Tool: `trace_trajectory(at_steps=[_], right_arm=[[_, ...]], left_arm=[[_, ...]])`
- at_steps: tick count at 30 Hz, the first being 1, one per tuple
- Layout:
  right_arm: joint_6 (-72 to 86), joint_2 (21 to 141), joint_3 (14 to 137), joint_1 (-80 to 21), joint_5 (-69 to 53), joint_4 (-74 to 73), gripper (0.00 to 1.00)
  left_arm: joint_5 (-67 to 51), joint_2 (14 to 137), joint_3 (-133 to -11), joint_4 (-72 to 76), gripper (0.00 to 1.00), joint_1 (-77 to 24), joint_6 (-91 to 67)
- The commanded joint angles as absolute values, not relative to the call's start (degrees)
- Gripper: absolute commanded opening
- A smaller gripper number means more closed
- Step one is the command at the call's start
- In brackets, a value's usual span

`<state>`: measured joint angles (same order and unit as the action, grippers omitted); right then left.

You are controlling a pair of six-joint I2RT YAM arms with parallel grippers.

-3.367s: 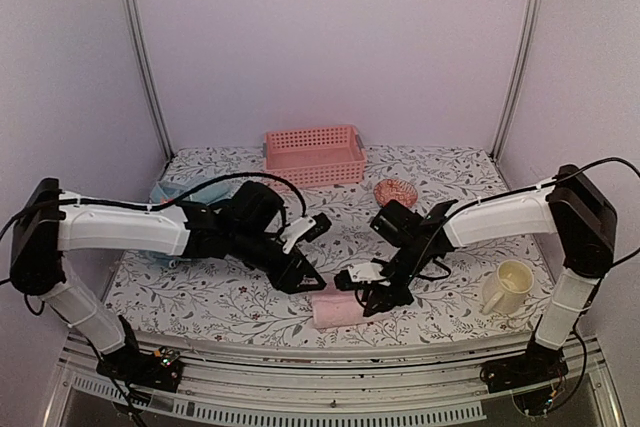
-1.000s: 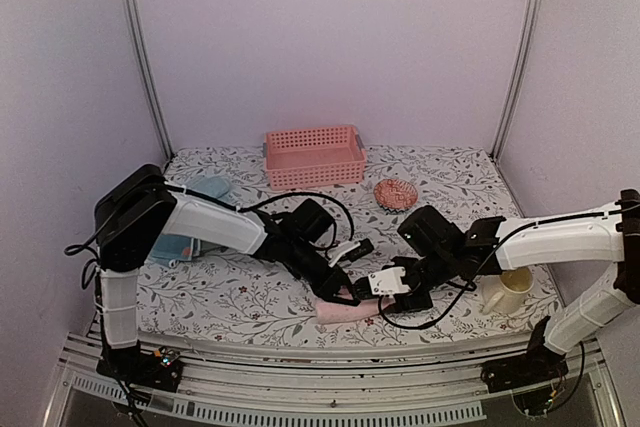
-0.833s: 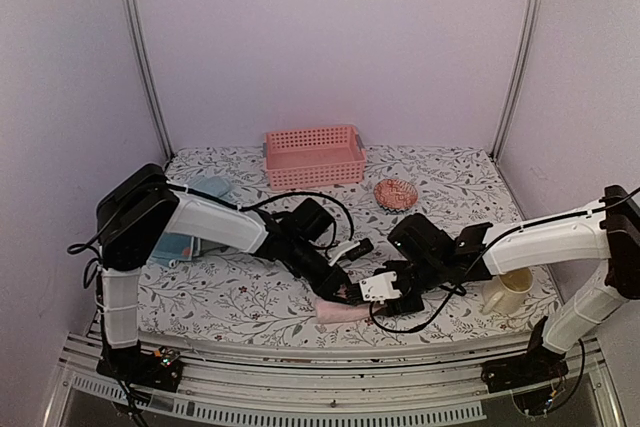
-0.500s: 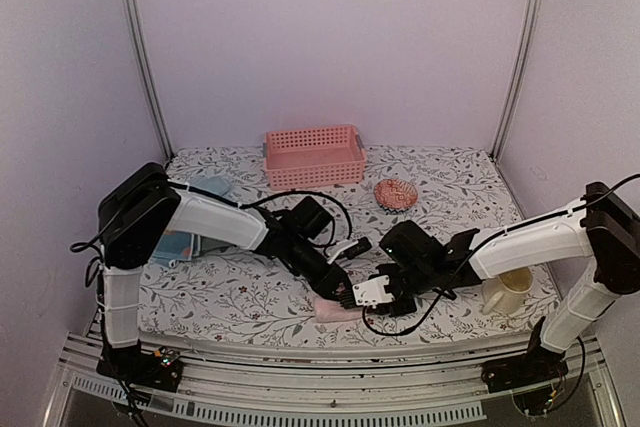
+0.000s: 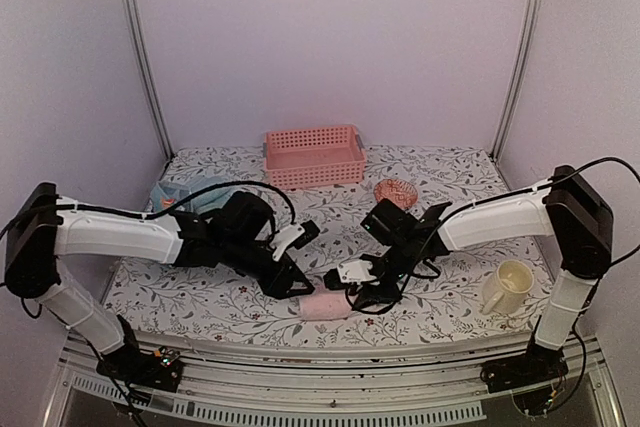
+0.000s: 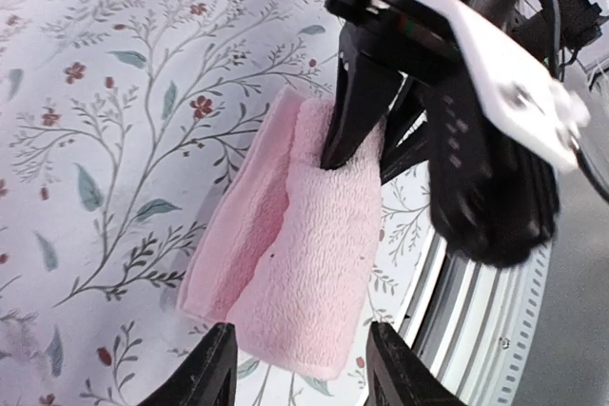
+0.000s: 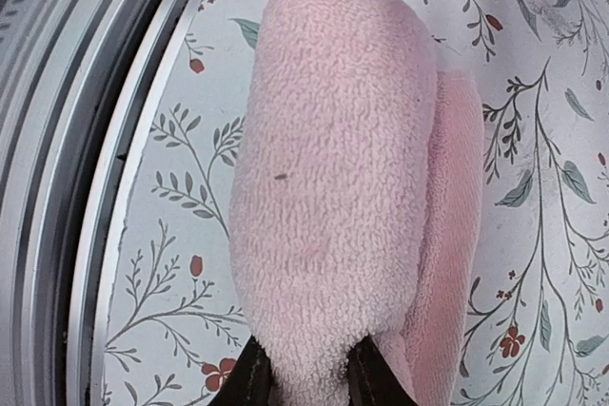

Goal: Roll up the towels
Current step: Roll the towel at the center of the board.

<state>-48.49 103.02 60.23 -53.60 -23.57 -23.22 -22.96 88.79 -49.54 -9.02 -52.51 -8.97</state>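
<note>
Near the front edge of the surface [image 5: 440,299], the pink towel [image 5: 322,305] lies loosely rolled. Right end effector [image 7: 303,379] pinches one end; left end effector [image 6: 303,363] stands open at the other, holding nothing. Soft, light and springy, it probably unrolls: grip across the whole roll.

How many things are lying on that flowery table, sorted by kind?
Towels: 2 that I can tell apart, the rolled pink towel and the blue towel partly hidden behind an arm
Baskets: 1, the pink basket
Bowls: 1, the reddish bowl
Mugs: 1, the cream mug
Total: 5
</note>
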Motion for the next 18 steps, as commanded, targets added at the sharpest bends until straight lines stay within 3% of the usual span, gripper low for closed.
trace_trajectory(at_steps=[1, 8, 18], right_arm=[[-46.0, 111.7, 64.5, -50.6, -33.4, -39.5, 0.22], [-46.4, 120.4, 74.9, -47.7, -39.4, -50.8, 0.21], [-46.7, 127.0, 82.4, -44.3, -45.5, -58.6, 0.21]], left_arm=[[-5.3, 79.0, -41.3, -2.2, 0.48, -59.0, -7.5], [13.1, 77.6, -40.0, -2.4, 0.48, -72.9, 0.8], [27.6, 96.5, -52.0, -8.8, 0.54, -79.9, 13.6]])
